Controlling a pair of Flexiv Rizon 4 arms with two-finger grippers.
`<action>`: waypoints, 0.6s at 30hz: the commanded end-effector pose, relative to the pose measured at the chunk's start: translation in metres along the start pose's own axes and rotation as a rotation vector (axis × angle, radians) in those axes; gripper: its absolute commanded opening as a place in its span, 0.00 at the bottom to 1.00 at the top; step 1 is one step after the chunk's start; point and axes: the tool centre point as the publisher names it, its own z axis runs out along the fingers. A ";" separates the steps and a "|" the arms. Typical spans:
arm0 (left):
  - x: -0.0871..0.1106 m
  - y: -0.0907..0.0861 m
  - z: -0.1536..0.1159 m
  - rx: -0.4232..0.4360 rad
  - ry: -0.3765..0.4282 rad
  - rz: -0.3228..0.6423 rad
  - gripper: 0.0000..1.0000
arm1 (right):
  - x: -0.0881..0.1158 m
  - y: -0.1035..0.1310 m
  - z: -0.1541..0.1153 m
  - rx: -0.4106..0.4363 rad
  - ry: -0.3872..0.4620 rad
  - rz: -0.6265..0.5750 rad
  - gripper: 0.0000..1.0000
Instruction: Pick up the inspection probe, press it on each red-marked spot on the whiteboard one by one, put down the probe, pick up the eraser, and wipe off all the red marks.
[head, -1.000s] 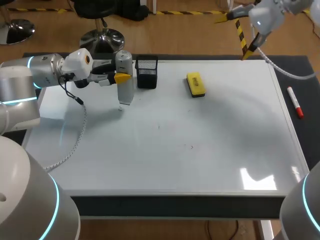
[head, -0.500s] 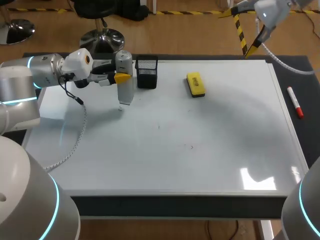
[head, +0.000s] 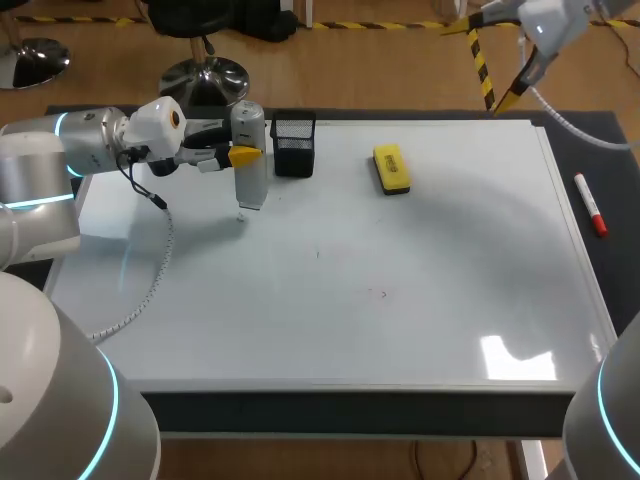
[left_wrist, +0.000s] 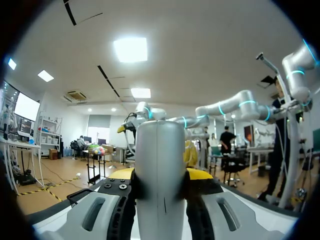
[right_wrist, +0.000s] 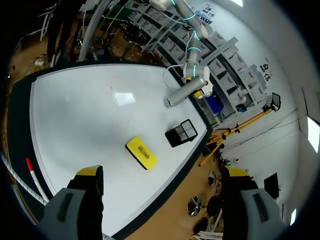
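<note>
My left gripper (head: 244, 156) is shut on the grey inspection probe (head: 249, 165), holding it upright near the whiteboard's (head: 420, 290) far left, its thin tip at or just above the surface. In the left wrist view the probe (left_wrist: 160, 170) fills the gap between the fingers of the gripper (left_wrist: 160, 184). The yellow eraser (head: 391, 168) lies at the board's far middle. My right arm (head: 545, 22) hangs high over the far right corner. Its gripper (right_wrist: 162, 175) stands wide open and empty, to the right of the eraser (right_wrist: 141, 152) and the probe (right_wrist: 185, 93). Only two tiny faint marks (head: 318, 253) show on the board.
A black mesh holder (head: 293, 146) stands just right of the probe, close to the left gripper. A red-capped marker (head: 590, 204) lies on the dark mat off the board's right edge. A cable (head: 150, 280) trails from the left wrist across the board's left side.
My right arm has drifted a little to the right at the far right corner. The left arm and the probe have not moved.
</note>
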 end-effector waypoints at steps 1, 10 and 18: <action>0.000 -0.001 0.001 0.000 -0.001 0.002 0.00 | 0.000 -0.001 -0.001 0.000 0.005 -0.002 1.00; 0.000 -0.001 0.001 0.000 -0.001 0.002 0.00 | 0.000 -0.001 -0.001 0.000 0.005 -0.002 1.00; 0.000 -0.001 0.001 0.003 -0.009 0.001 0.00 | 0.000 -0.001 -0.001 0.000 0.005 -0.002 1.00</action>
